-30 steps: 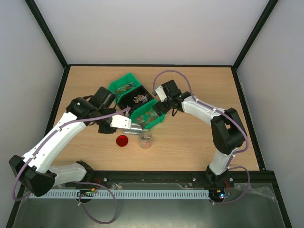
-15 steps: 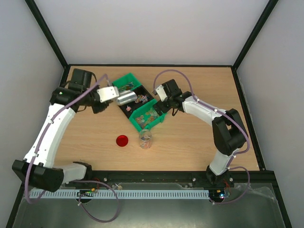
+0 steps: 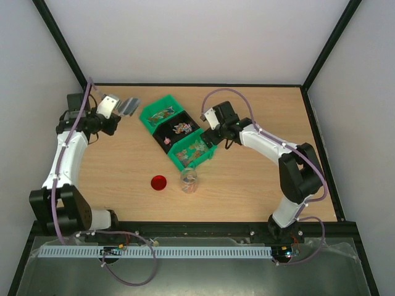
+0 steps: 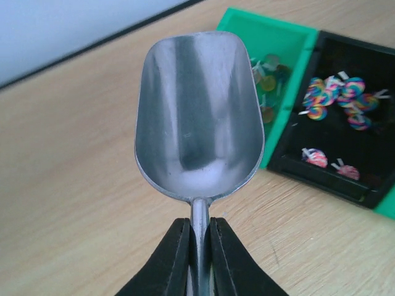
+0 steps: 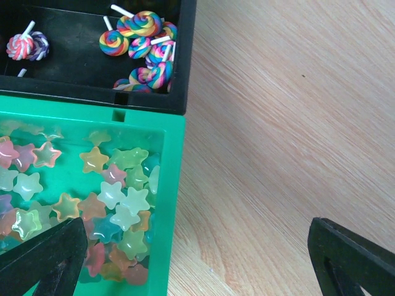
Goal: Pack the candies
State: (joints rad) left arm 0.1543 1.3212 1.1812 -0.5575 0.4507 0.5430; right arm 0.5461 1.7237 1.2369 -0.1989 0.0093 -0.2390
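Three rectangular plastic bins (image 3: 165, 128), two green and one black, sit touching in a row and hold the candies (image 5: 115, 196): glossy translucent stars and striped swirl lollipops. The left gripper (image 4: 199, 229) is clamped on the stem of one smooth silver metal scoop (image 4: 197, 117); the right gripper (image 5: 197, 262) is spread wide.

The handle of the scoop (image 4: 199, 117) disappears into the left gripper (image 4: 199, 229) at the bottom edge. The green bin (image 5: 175, 203) runs off the right wrist view's lower left. Overhead, the candies (image 3: 192, 148) are too small to distinguish.
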